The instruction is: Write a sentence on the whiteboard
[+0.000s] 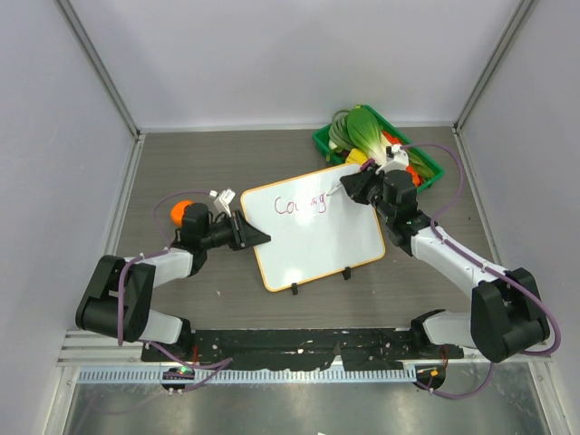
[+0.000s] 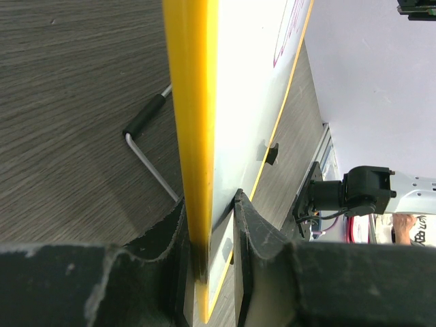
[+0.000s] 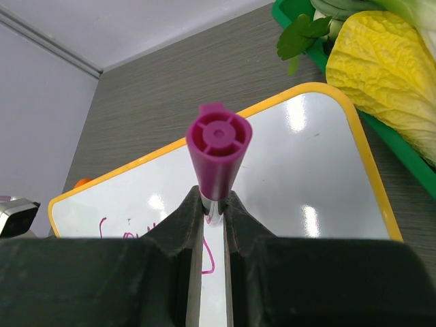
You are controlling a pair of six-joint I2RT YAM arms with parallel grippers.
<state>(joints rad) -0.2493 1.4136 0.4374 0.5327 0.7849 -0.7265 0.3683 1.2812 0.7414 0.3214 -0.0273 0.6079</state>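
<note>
Left gripper (image 1: pixel 256 237) clamps the left edge of the whiteboard (image 1: pixel 317 249), which is at the centre of the table (image 1: pixel 181 163). Right gripper (image 1: pixel 352 188) pinches a purple marker (image 3: pixel 218 146) near the board's far edge. The sentence (image 1: pixel 300 206) shows about one word, so most of it is probably still unwritten.

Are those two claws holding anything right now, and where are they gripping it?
Yes. The left gripper pinches the whiteboard by its orange-framed side edge. The right gripper holds a purple marker around its barrel.
</note>
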